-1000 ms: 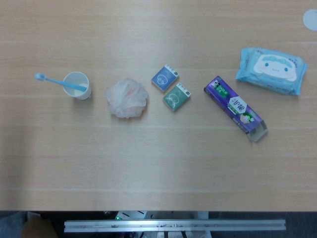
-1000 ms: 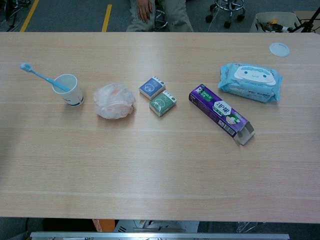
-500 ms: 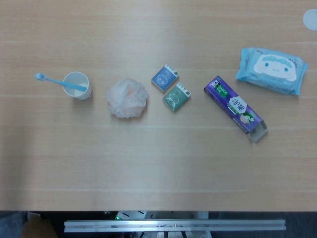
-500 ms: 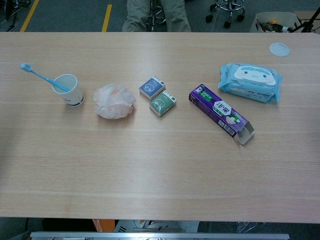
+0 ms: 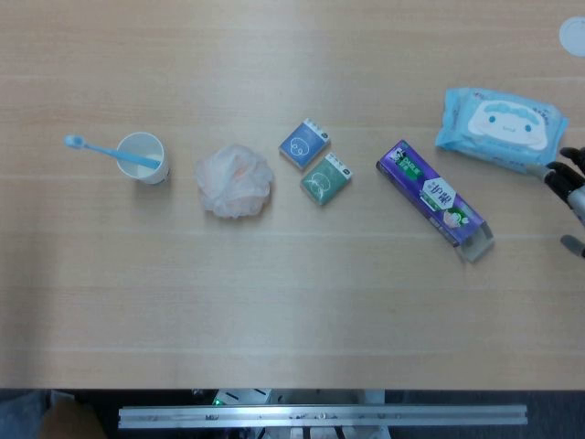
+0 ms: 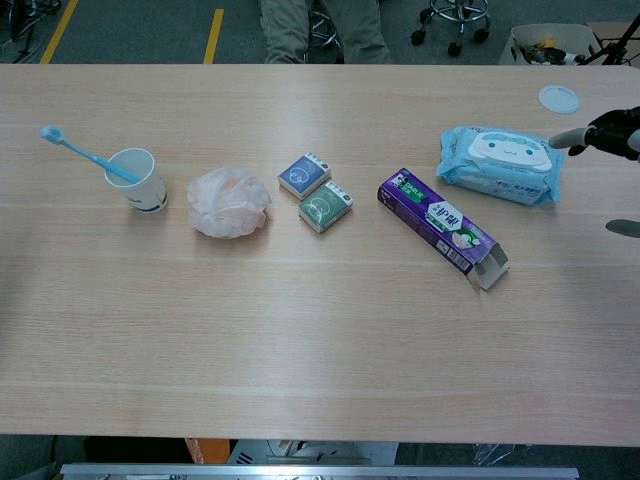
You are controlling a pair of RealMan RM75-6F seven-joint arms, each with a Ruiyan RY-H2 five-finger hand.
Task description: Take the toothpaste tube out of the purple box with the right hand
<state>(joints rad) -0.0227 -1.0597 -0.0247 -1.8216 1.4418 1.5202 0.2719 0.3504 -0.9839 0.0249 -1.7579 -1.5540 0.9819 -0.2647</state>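
The purple toothpaste box (image 5: 434, 194) (image 6: 440, 220) lies flat and diagonal on the table, right of centre. Its end flap (image 5: 477, 243) (image 6: 490, 268) hangs open at the near right end. The tube itself does not show. My right hand (image 5: 574, 178) (image 6: 612, 132) pokes in at the right edge, only partly in frame, with its fingers apart and nothing in them. It is off to the right of the box and next to the wipes pack, touching neither. My left hand appears in neither view.
A blue wipes pack (image 5: 501, 128) (image 6: 500, 163) lies behind the box, and a white lid (image 6: 559, 97) beyond it. Further left are a small blue box (image 5: 304, 144), a green box (image 5: 326, 177), a pale bath puff (image 5: 234, 181) and a cup with a toothbrush (image 5: 143, 157).
My right hand has come into view at the right edge, where no hand showed before. The objects on the table have not moved.
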